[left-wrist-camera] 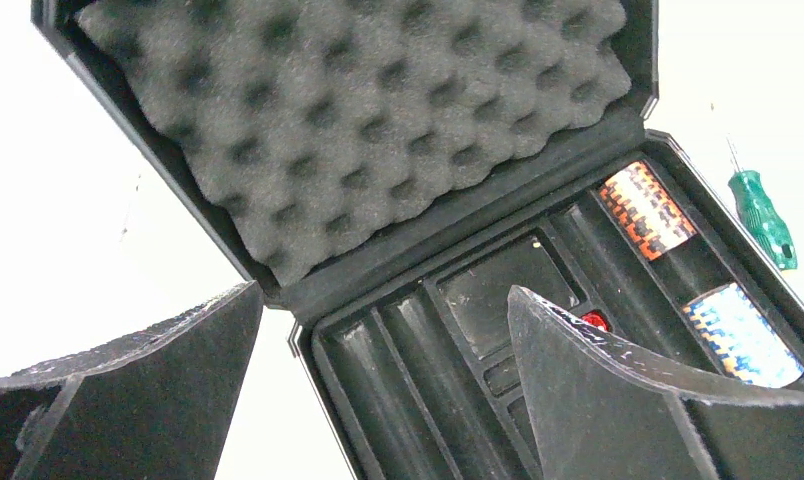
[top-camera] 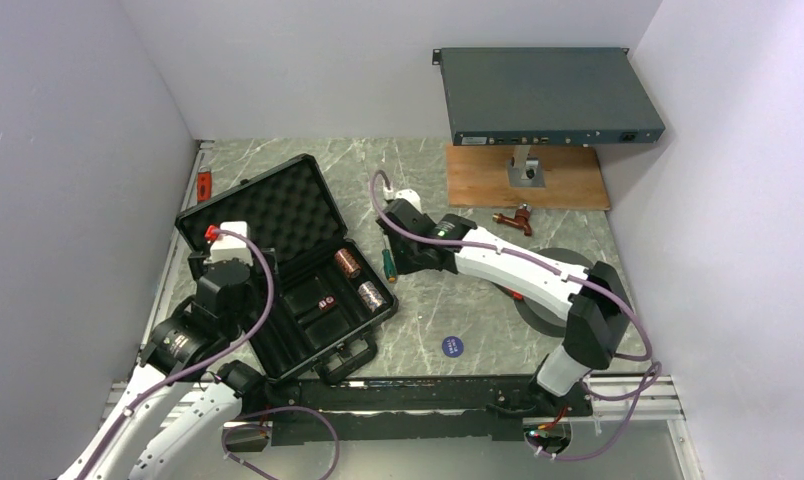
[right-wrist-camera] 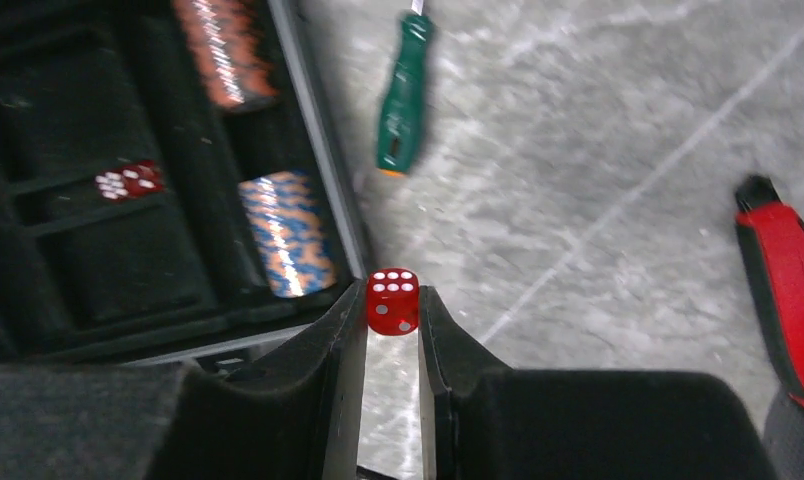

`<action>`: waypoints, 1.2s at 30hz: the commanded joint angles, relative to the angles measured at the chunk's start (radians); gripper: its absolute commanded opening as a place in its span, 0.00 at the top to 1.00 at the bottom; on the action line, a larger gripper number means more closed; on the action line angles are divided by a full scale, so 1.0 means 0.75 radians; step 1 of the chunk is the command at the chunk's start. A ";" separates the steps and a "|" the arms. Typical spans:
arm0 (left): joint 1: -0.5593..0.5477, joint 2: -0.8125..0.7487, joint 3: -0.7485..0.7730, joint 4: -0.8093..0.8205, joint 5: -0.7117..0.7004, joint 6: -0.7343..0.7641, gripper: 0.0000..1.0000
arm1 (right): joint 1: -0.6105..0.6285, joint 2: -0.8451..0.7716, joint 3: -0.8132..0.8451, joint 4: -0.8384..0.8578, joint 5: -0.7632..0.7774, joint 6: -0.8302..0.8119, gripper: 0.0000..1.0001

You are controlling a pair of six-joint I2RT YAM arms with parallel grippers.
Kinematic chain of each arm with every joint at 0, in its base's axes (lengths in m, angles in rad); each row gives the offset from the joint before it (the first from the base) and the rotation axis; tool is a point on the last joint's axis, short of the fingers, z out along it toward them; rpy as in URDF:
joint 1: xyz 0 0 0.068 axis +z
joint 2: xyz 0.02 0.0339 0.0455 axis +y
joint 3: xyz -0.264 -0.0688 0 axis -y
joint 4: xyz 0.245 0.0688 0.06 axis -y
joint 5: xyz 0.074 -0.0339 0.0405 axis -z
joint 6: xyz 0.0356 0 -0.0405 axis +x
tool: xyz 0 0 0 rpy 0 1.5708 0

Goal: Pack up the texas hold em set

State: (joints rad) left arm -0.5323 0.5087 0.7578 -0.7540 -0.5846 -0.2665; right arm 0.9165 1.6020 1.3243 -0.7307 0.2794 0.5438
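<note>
The black briefcase (top-camera: 283,205) lies open on the table (top-camera: 458,300), foam-lined lid raised. Its outer tray channel holds a far chip stack (top-camera: 348,262) and a near chip stack (top-camera: 370,295) (both on their sides). A middle compartment holds red dice (right-wrist-camera: 128,181). The right claw (right-wrist-camera: 391,308) is clamped on one red die (right-wrist-camera: 392,295) just beside the case rim. The left claw (left-wrist-camera: 383,295) stands wide apart, empty, over the tray. The blue button (top-camera: 452,346) lies on the table, apart from the case.

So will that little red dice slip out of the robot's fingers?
Possibly. The red die is pinched only at the very tips of the right fingers, so a bump might pop it out. It looks hard and smooth-sided, so probably stiff, not squashy. If dropped, such a small cube would likely tumble.
</note>
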 commanded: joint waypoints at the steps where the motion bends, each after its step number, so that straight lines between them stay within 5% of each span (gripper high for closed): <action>1: 0.003 -0.014 0.069 -0.109 -0.148 -0.220 0.01 | 0.069 0.102 0.192 -0.005 -0.053 -0.025 1.00; 6: 0.002 -0.071 0.097 -0.132 -0.141 -0.272 0.01 | 0.151 0.247 0.394 -0.003 -0.113 -0.033 1.00; 14: 0.003 -0.327 0.042 -0.037 -0.003 -0.086 0.01 | 0.254 0.450 0.626 0.004 -0.164 -0.031 1.00; 19: 0.002 -0.428 0.053 -0.173 -0.188 -0.267 0.01 | 0.305 0.551 0.718 0.010 -0.180 -0.020 1.00; 36: 0.006 -0.406 0.047 -0.158 -0.132 -0.223 0.01 | 0.364 0.763 0.864 0.025 -0.216 0.023 1.00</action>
State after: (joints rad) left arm -0.5323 0.1791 0.7876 -0.8825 -0.6823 -0.4351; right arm 1.1786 2.1460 1.9133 -0.7326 0.1345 0.5449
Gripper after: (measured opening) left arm 0.989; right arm 0.234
